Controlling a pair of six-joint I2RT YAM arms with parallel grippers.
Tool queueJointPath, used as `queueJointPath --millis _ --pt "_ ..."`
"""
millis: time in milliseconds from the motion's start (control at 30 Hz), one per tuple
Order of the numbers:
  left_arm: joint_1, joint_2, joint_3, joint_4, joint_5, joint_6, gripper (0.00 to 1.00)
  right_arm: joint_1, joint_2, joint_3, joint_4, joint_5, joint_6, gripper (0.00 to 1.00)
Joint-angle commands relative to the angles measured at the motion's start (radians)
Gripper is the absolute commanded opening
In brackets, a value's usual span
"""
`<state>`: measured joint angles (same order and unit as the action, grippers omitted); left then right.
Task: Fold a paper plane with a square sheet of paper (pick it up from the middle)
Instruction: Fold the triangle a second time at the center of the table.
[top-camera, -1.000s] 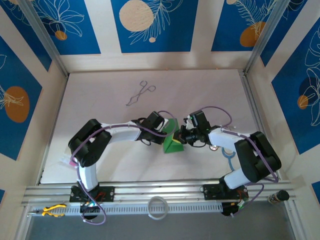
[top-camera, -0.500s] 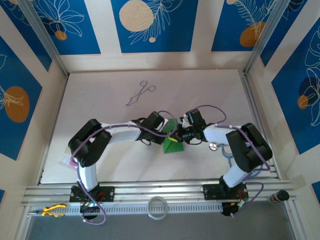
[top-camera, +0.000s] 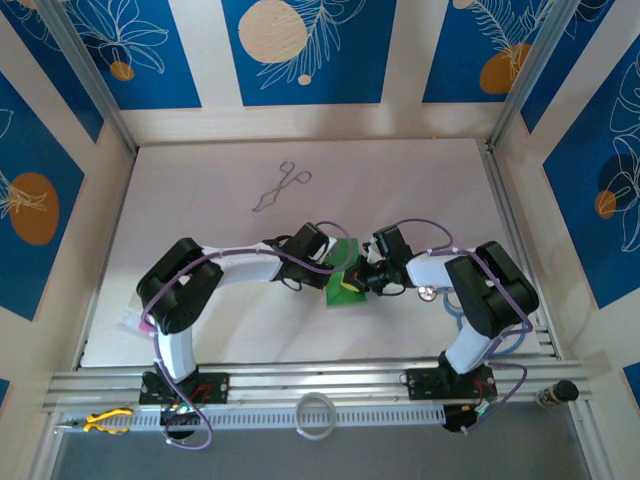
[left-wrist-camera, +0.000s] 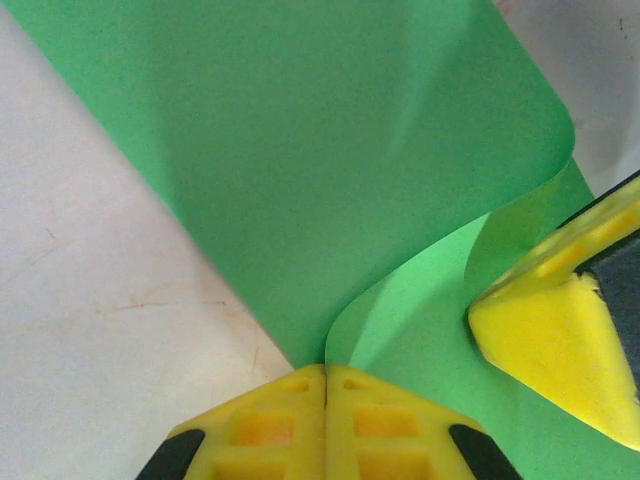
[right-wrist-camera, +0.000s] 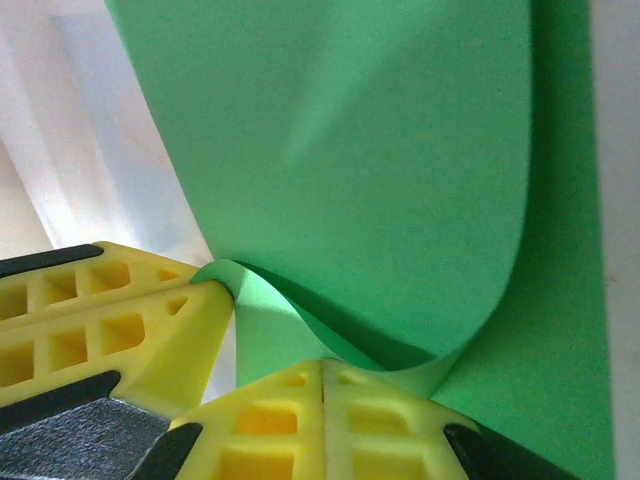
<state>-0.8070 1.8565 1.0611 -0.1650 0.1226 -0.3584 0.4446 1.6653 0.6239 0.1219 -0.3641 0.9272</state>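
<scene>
At centre, curled square sheet of paper, lengthwise near-far

Square sheet of paper was thin, matt, smooth. Fingers of my left gripper, touching the sheet, looked dull yellow plastic, finely grainy. Table beside the sheet was pale, matt, faintly scratched. Forceps beyond the sheet looked thin metal.

Observed right gripper shut with its tips against the square sheet of paper, which curls over above the tips. Noted left gripper at left, apparently nipping the same curl. Logged pale table behind
</scene>
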Motion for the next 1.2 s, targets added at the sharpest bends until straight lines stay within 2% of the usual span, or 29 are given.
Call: queueJointPath --millis 0,67,167,233,267,333,367,433,500,600,700,933,1167 --pt "0.012 0.018 0.023 -0.028 0.009 0.007 0.0 -0.004 0.02 -0.028 -0.019 0.021 0.011 0.0" --pt "0.011 0.003 0.027 -0.035 0.004 -0.002 0.0 -0.004 0.019 -0.029 -0.018 0.022 0.013 0.0" --pt "0.015 -0.04 0.033 -0.059 -0.016 -0.031 0.1 -0.004 0.014 -0.022 -0.029 0.026 0.017 0.0" --pt "0.02 -0.08 0.033 -0.076 -0.034 -0.069 0.26 -0.005 0.011 -0.016 -0.036 0.028 0.016 0.0" --pt "0.025 -0.101 0.03 -0.082 -0.033 -0.092 0.29 -0.004 0.011 -0.014 -0.041 0.03 0.019 0.0" --pt "0.027 -0.137 0.021 -0.085 -0.021 -0.126 0.3 -0.004 0.01 -0.008 -0.051 0.035 0.021 0.0" --pt "0.028 -0.156 0.015 -0.086 -0.011 -0.147 0.29 -0.004 0.011 -0.006 -0.056 0.036 0.022 0.0" --pt "0.029 -0.178 0.001 -0.058 0.05 -0.178 0.21 -0.004 0.01 -0.004 -0.06 0.037 0.026 0.0" --pt "0.027 -0.186 -0.022 0.006 0.165 -0.228 0.11 -0.004 0.01 -0.003 -0.065 0.037 0.03 0.0" --pt "0.018 -0.165 -0.037 0.063 0.291 -0.293 0.03 -0.004 0.006 -0.001 -0.068 0.04 0.031 0.0" --pt "0.004 -0.134 -0.028 0.065 0.344 -0.313 0.0 -0.004 0.005 0.001 -0.073 0.04 0.031 0.0" --pt "-0.007 -0.06 -0.028 0.088 0.386 -0.346 0.0 -0.004 0.008 0.006 -0.076 0.038 0.029 0.0" --pt "-0.015 -0.016 -0.007 0.043 0.384 -0.317 0.0 -0.004 0.008 0.004 -0.082 0.042 0.027 0.0"
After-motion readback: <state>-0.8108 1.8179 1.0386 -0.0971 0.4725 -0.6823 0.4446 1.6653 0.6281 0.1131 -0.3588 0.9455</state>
